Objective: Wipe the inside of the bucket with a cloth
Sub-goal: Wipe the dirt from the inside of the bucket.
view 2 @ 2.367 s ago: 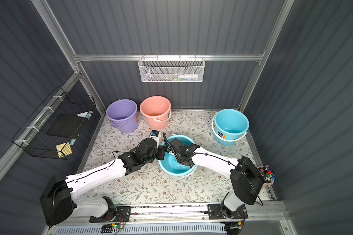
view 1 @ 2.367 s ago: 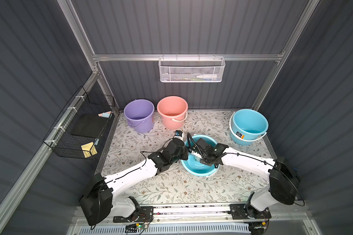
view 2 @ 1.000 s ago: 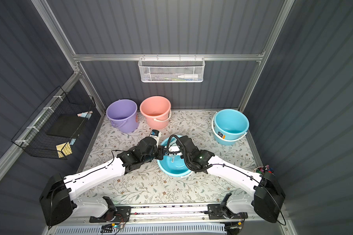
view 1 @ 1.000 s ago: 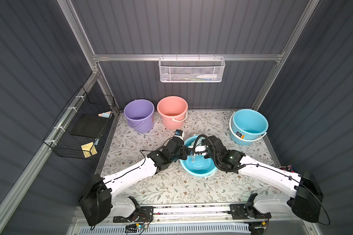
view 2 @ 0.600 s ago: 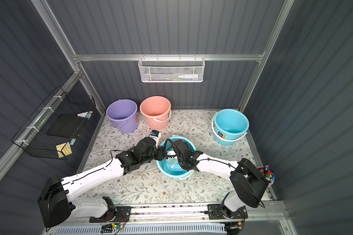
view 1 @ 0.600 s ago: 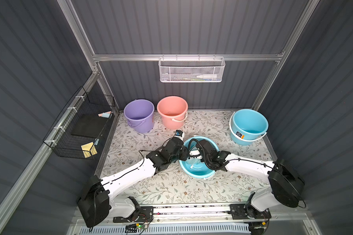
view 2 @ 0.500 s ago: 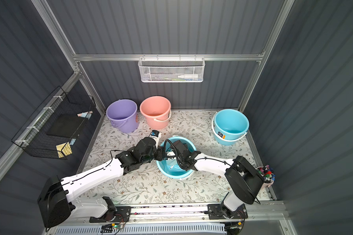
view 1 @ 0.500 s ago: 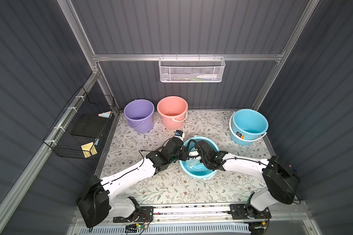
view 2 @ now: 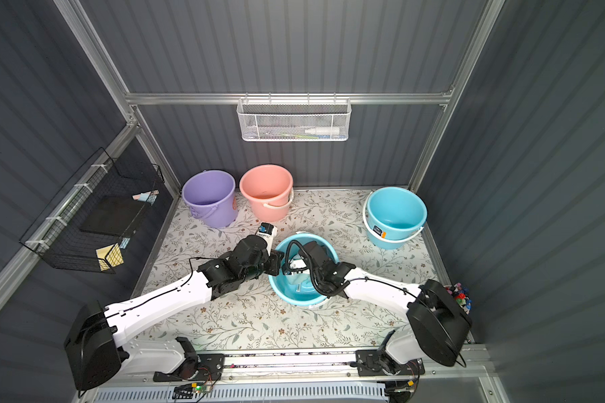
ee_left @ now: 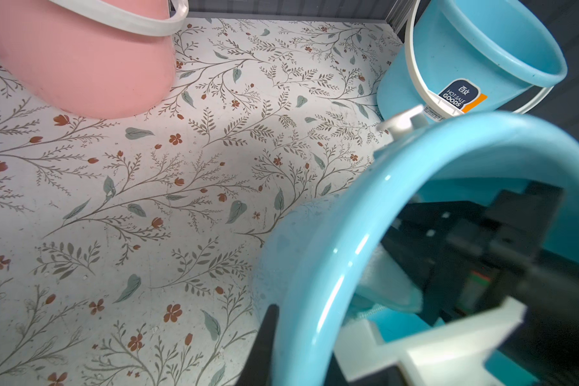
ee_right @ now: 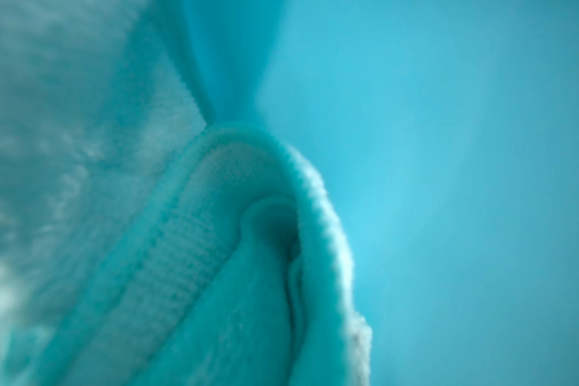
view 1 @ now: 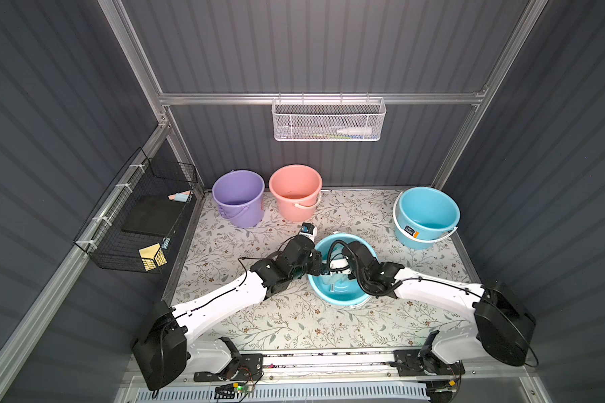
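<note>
Spreading under bucket (view 1: 343, 296), floral mat (view 1: 294, 324), ribbed grey walls (view 1: 329, 52)

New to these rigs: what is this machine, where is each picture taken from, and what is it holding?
These are two white robot arms with pincer grippers, on a floral surface. Both top views look down on the whole booth; the other two pictures come from a camera on each wrist. A purple bucket, a pink bucket and a far blue bucket stand at the back. The left gripper is shut on the rim of the near blue bucket. The right gripper reaches inside it, shut on the cloth, which fills the right wrist view.
</note>
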